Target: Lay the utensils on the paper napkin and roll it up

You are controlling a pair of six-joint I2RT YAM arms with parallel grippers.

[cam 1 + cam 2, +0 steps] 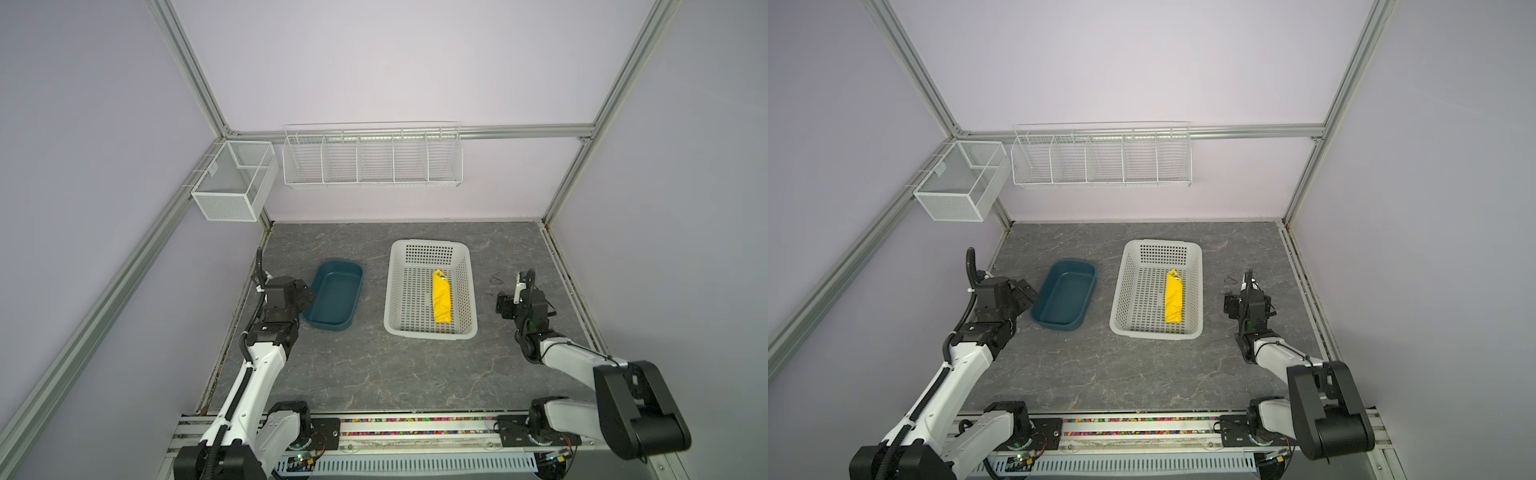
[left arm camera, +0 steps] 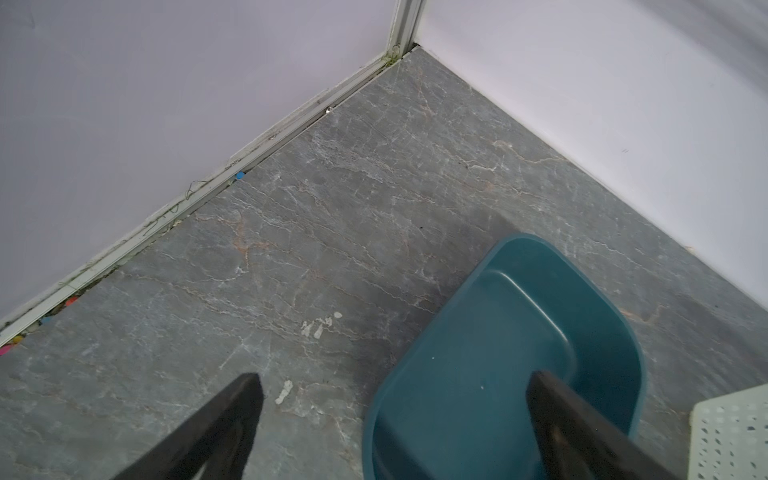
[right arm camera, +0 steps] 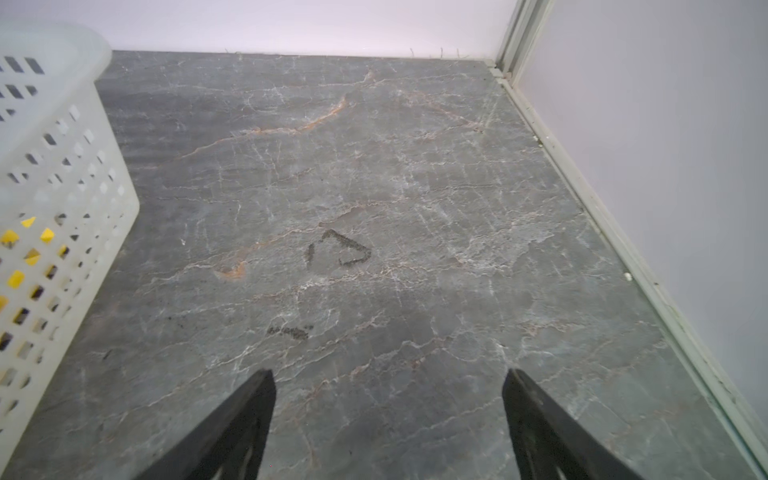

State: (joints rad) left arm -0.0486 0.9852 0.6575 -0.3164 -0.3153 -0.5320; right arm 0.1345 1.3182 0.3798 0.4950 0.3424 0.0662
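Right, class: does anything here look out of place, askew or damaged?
The rolled paper napkin lies in the white basket, crumpled, a metal tip poking from its far end. A dark triangular scuff marks the table. Nothing else stands out.

Both top views look down from high above my base, facing the back wall (image 1: 395, 62), far enough to hold the whole table (image 1: 374, 374). My left wrist camera looks close past my left gripper (image 2: 395, 376) at the teal tub (image 2: 478, 353). My right wrist camera looks past my right gripper (image 3: 388, 374) at the table's far right corner. All four views share the white basket (image 3: 62, 166).
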